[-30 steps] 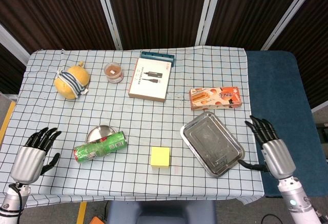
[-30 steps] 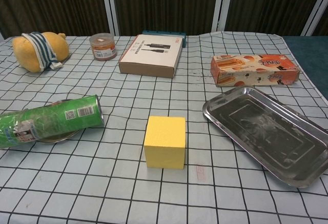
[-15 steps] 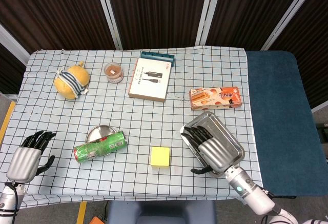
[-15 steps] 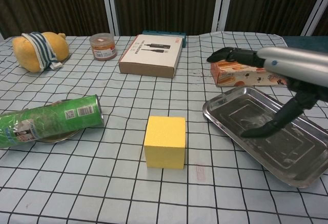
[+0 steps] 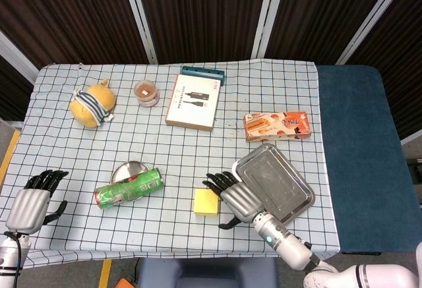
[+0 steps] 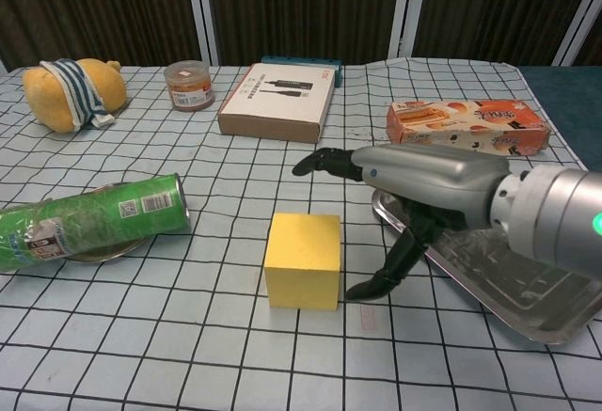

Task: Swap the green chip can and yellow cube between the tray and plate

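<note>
The yellow cube (image 5: pixel 206 202) (image 6: pixel 303 259) stands on the checked cloth between plate and tray. My right hand (image 5: pixel 236 198) (image 6: pixel 414 185) hovers open just to its right, fingers spread, thumb (image 6: pixel 381 275) low beside the cube, not touching it. The green chip can (image 5: pixel 129 188) (image 6: pixel 87 220) lies on its side across the small metal plate (image 5: pixel 127 169) (image 6: pixel 102 255). The steel tray (image 5: pixel 280 179) (image 6: pixel 527 279) holds nothing. My left hand (image 5: pixel 30 205) hovers open at the table's front left corner, seen only in the head view.
At the back lie a striped plush toy (image 5: pixel 91 103), a small jar (image 5: pixel 146 92), a white box (image 5: pixel 191 101) and a teal item (image 5: pixel 202 74). An orange snack box (image 5: pixel 277 125) sits just behind the tray. A blue surface (image 5: pixel 359 143) adjoins the table's right edge.
My right hand has swept left, from the table's right edge across the tray to beside the yellow cube. The left hand has drifted slightly back toward the corner.
</note>
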Robot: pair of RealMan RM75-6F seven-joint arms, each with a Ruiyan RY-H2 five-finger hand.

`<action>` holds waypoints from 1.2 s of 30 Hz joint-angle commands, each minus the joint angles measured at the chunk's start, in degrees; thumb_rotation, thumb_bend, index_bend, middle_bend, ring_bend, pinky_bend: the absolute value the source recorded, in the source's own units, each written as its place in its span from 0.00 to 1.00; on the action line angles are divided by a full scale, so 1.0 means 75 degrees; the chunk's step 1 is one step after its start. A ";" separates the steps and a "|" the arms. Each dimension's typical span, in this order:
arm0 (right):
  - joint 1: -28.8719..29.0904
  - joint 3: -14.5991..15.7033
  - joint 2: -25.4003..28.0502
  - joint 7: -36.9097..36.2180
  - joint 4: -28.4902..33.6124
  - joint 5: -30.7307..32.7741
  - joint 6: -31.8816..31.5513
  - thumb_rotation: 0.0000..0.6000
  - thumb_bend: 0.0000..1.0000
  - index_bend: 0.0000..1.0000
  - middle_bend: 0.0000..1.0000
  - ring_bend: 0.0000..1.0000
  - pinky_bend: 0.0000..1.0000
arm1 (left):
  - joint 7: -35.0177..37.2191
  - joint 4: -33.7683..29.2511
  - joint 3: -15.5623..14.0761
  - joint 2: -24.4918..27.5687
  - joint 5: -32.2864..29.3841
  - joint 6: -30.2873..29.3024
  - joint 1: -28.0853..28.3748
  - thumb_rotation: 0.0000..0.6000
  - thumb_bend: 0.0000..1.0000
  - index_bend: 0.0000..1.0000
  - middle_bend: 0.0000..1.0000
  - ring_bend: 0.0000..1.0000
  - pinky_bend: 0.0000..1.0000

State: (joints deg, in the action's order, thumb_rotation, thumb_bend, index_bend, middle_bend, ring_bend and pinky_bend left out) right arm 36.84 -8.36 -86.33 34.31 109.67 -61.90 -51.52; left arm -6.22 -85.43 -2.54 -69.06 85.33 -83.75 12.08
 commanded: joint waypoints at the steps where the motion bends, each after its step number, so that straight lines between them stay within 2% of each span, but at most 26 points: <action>1: 0.0392 -0.0053 -0.0467 0.0571 -0.0207 0.0701 -0.0211 1.00 0.01 0.08 0.11 0.09 0.14 | -0.0009 -0.0016 0.0020 0.0015 0.0011 0.0042 -0.0019 1.00 0.38 0.18 0.20 0.15 0.23; 17: 0.1115 -0.0050 -0.1510 0.1388 -0.0959 0.1952 -0.0945 1.00 0.01 0.26 0.26 0.23 0.29 | 0.0119 -0.0164 0.0203 0.0171 -0.0080 0.0268 -0.0119 1.00 0.38 0.18 0.20 0.15 0.23; 21: 0.1237 -0.0031 -0.1654 0.1412 -0.1146 0.2113 -0.1016 1.00 0.01 0.33 0.31 0.30 0.36 | 0.0178 -0.0161 0.0246 0.0193 -0.0099 0.0334 -0.0126 1.00 0.38 0.18 0.20 0.15 0.24; 25: 0.1292 0.0033 -0.1716 0.1462 -0.1242 0.2115 -0.1166 1.00 0.02 0.42 0.36 0.38 0.44 | 0.0197 -0.0177 0.0261 0.0212 -0.0099 0.0367 -0.0151 1.00 0.38 0.18 0.20 0.15 0.24; 30: 0.1293 0.0107 -0.1710 0.1545 -0.1221 0.1953 -0.1483 1.00 0.11 0.58 0.47 0.52 0.57 | 0.0194 -0.0194 0.0282 0.0224 -0.0061 0.0392 -0.0166 1.00 0.38 0.18 0.20 0.15 0.23; 36: 0.1107 0.0082 -0.1351 0.1241 -0.0872 0.1507 -0.1871 1.00 0.14 0.64 0.51 0.56 0.60 | 0.0175 -0.0218 0.0302 0.0236 -0.0061 0.0456 -0.0177 1.00 0.38 0.18 0.21 0.15 0.24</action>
State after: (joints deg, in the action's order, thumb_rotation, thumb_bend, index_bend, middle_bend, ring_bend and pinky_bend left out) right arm 45.70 -7.72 -97.48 44.32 102.23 -49.63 -64.81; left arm -4.89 -87.05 -0.29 -67.30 84.87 -80.35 10.76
